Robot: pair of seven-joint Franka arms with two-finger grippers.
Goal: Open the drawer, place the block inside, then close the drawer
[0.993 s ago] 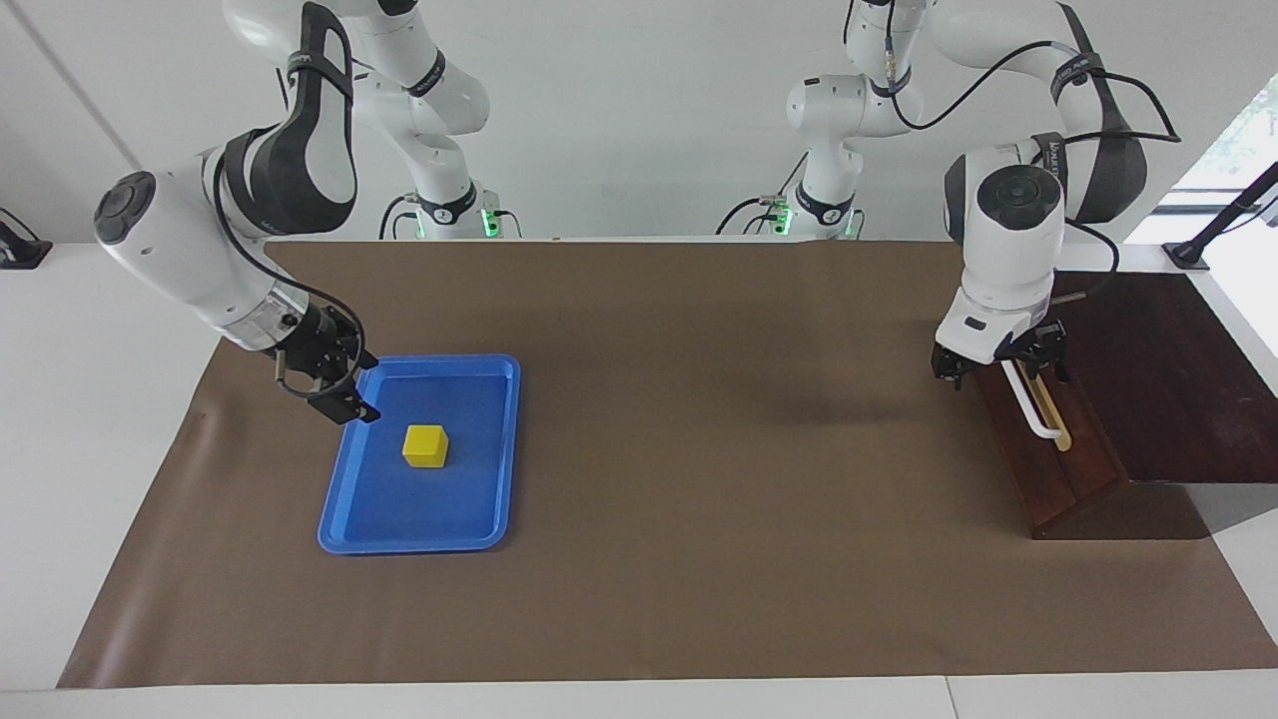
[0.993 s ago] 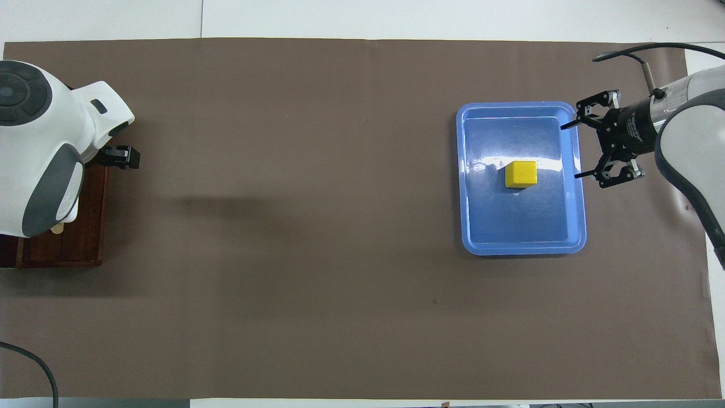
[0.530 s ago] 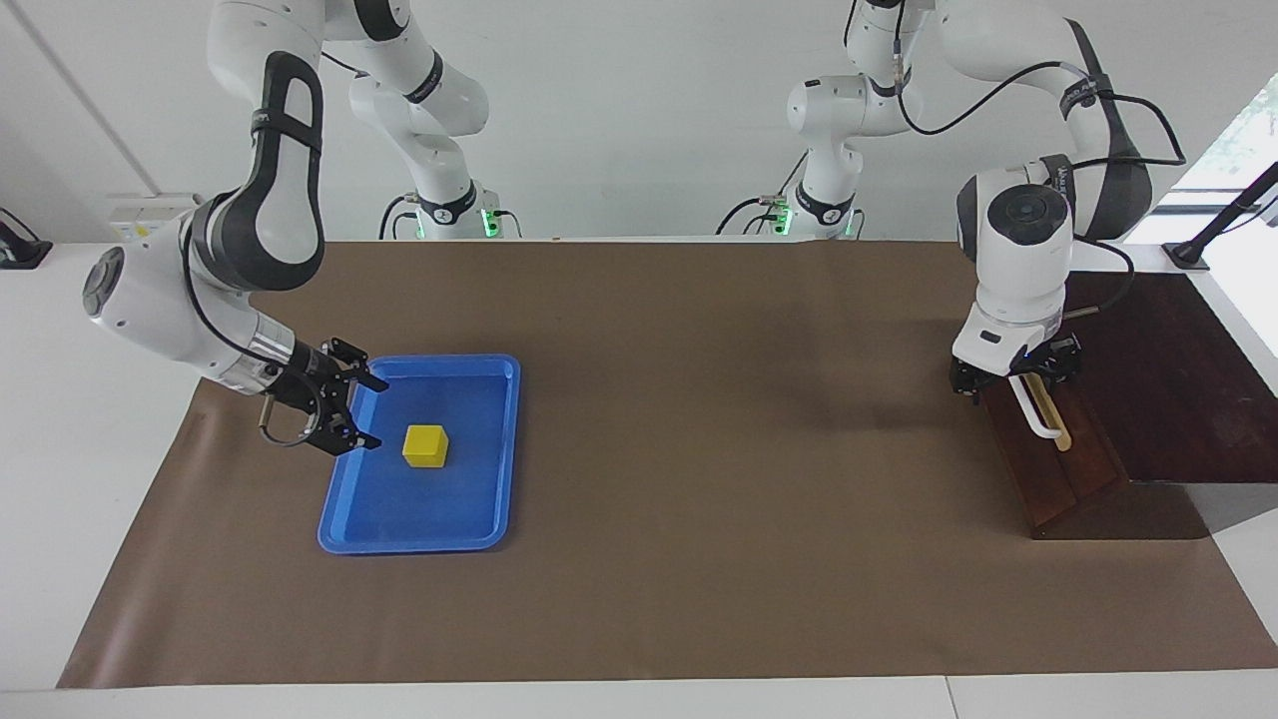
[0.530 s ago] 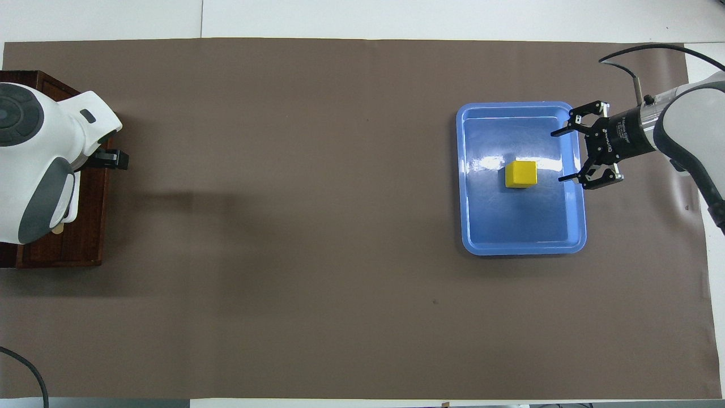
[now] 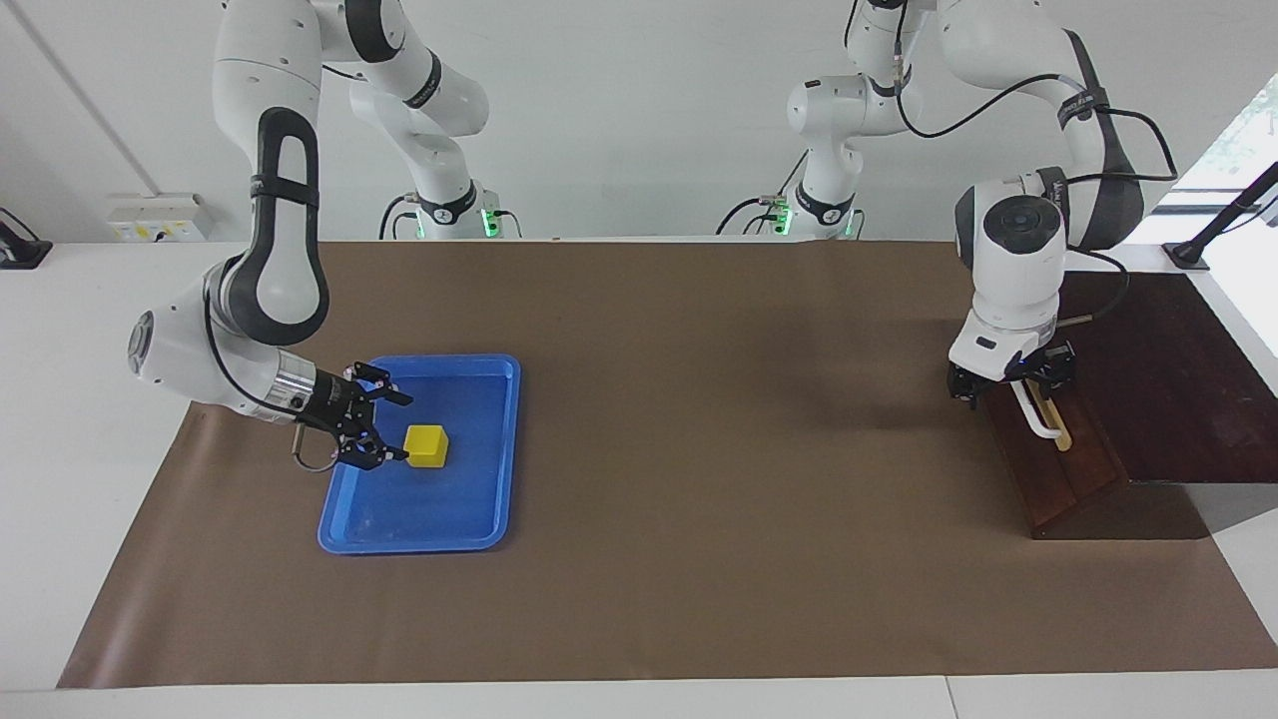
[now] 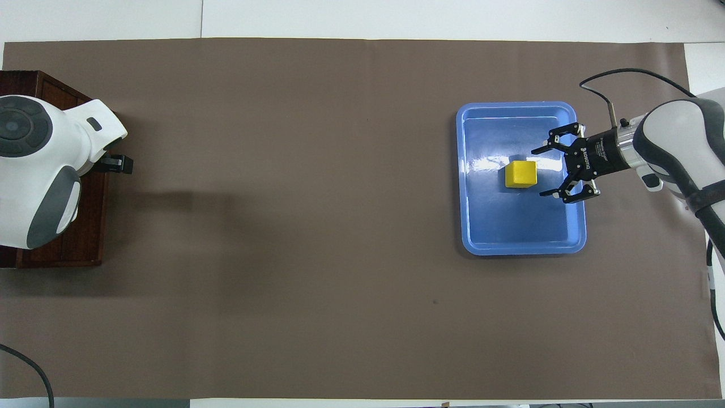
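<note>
One yellow block (image 5: 426,445) sits in one blue tray (image 5: 479,519) toward the right arm's end of the counter (image 5: 699,559), not gripped. Right pincer (image 5: 389,427) low over the tray just beside the block, fingers spread. One drawer (image 5: 1058,469), shut, at the left arm's end; left pincer (image 5: 1010,379) at its white handle (image 5: 1036,414), spread, contact unclear.

Two glossy white arms (image 5: 270,210) with rounded shells and dark grey bands at the joints; round grey caps on the wrist housings; black cables loop along the arm at the upper right of the facing view; green lights glow at both bases; each ends in a black skeletal two-finger gripper (image 6: 546,171) with white lettering on its body
</note>
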